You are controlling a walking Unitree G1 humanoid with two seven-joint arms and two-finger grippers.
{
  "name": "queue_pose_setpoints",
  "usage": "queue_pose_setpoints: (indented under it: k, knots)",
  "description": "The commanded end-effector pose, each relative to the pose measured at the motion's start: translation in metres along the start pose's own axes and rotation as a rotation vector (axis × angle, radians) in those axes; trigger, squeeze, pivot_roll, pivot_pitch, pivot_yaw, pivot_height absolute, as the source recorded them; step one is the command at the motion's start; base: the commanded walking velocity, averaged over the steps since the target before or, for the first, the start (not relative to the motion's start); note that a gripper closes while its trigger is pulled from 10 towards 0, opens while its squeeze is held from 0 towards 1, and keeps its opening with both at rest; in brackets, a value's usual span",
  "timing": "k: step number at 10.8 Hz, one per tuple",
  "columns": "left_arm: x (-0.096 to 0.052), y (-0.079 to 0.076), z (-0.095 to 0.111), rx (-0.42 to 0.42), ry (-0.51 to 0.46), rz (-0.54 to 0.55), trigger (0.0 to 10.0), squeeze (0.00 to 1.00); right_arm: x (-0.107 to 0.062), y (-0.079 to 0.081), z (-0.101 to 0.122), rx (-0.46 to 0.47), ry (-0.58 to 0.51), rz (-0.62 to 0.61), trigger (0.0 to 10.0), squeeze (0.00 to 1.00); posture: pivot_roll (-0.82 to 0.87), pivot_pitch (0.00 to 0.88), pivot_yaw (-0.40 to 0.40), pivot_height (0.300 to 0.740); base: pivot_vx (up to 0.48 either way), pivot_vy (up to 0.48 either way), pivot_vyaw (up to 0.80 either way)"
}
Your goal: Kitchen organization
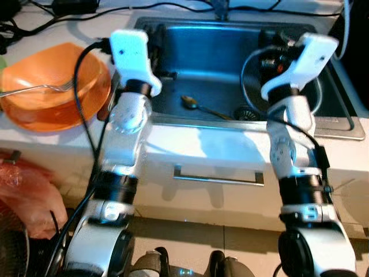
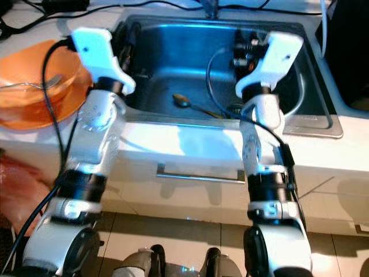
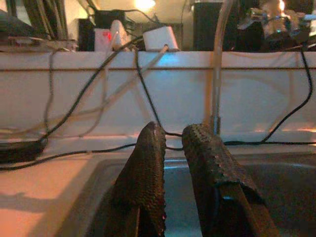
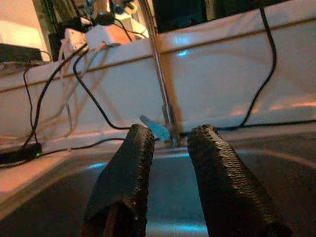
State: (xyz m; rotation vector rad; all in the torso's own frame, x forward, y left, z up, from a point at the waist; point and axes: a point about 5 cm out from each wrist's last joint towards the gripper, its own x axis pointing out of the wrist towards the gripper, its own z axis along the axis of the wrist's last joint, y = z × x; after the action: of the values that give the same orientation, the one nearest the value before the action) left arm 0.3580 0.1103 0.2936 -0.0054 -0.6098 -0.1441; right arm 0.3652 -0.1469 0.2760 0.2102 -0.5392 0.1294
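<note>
Both arms reached over the steel sink (image 1: 340, 124). The left gripper (image 3: 170, 143) stood slightly parted, the right gripper (image 4: 168, 143) wider, both empty. A spoon (image 1: 199, 106) lay mid-frame on the basin floor; upper left, a fork (image 1: 40, 88) rested in the orange bowl (image 1: 34, 112).

Bright overhead light washes the white counter (image 1: 190, 144) and the silver arms nearly to glare in both eye views, and a cold blue sheen lies on the stainless steel sink basin (image 1: 213, 63). The arms cast soft shadows onto the counter front and the tiled floor. The eye views are slightly soft. Both wrist views are dim and grainy with a warm cast; the textured black fingers (image 3: 148, 173) blur close up, and small lamps flare behind the wall.
</note>
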Motion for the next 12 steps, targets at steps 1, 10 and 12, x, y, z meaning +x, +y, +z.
queue_pose_setpoints:
  k: [1,10,12]
  knots:
    - [-0.002,0.009,0.009,0.017,-0.019,0.040,10.0,0.00,-0.004,-0.001,0.000,0.026,0.010,-0.018,10.0,0.00,0.10,0.144,0.038,0.740,0.000,0.000,0.00]
    - [-0.011,0.013,0.013,0.000,0.033,0.025,10.0,0.00,-0.012,0.000,-0.009,0.055,0.056,-0.043,10.0,0.00,0.10,0.148,0.039,0.740,0.000,0.000,0.00]
    - [-0.025,0.072,0.016,0.078,0.057,0.141,10.0,0.00,-0.014,-0.002,-0.014,0.060,0.077,-0.049,10.0,0.00,0.12,0.154,0.036,0.740,0.000,0.000,0.00]
